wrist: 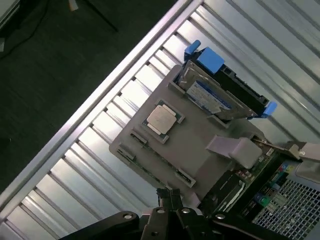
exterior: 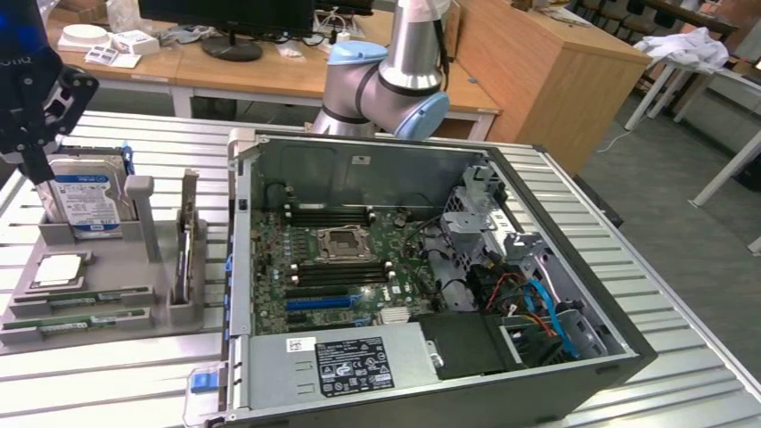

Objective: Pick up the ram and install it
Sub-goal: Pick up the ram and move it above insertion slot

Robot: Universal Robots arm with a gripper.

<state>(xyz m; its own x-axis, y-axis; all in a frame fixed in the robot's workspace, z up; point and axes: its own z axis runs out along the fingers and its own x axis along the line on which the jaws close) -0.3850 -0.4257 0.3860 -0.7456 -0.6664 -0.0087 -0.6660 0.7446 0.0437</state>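
Hovering over tray (exterior: 113, 332) (wrist: 197, 152), fingers (exterior: 37, 166) (wrist: 168, 198) shut

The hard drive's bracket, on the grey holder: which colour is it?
Blue. The hard drive's bracket shows best in the wrist view.

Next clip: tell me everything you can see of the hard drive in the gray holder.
The hard drive is a silver metal box with a white-and-blue label on its face, fitted in a blue plastic frame. It stands on edge in a slot of the gray holder on the slatted metal table. Nothing but the frame and holder visibly touches it.
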